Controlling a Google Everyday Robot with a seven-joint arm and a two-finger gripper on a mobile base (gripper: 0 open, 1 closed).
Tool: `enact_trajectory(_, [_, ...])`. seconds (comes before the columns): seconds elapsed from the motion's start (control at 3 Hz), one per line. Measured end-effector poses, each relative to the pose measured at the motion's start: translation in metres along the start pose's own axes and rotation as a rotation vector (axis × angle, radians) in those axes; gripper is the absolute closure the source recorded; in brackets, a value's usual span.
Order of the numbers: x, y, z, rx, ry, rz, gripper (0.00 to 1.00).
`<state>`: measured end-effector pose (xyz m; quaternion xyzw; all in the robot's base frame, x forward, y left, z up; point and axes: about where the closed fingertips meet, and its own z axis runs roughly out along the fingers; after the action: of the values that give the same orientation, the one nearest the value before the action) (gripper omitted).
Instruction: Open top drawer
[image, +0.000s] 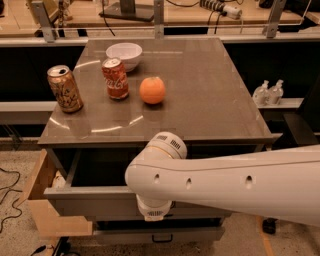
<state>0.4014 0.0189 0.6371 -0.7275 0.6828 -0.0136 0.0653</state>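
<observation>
The top drawer (90, 202) stands pulled out from under the grey tabletop (200, 100). Its grey front panel faces me and its dark interior (105, 167) is open to view. Its handle is hidden behind my arm. My gripper is at the middle of the drawer front, hidden behind my white wrist (154, 210). A shallower grey drawer (165, 235) with a dark loop handle sits shut below.
On the tabletop stand a tan can (65, 89), a red cola can (115, 78), an orange (152, 90) and a white bowl (124, 54). A cardboard box (42, 200) sits left of the drawer. Two small bottles (267, 92) stand on a shelf at right.
</observation>
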Motion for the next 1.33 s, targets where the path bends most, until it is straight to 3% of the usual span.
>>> enact_trajectory(0.33, [0.000,0.001,0.000,0.000,0.000,0.000,1.00])
enact_trajectory(0.67, [0.000,0.001,0.000,0.000,0.000,0.000,1.00])
enact_trajectory(1.0, [0.002,0.015,-0.002,0.023,-0.007,0.030,1.00])
enact_trajectory(1.33, [0.009,0.053,-0.007,0.066,-0.016,0.109,1.00])
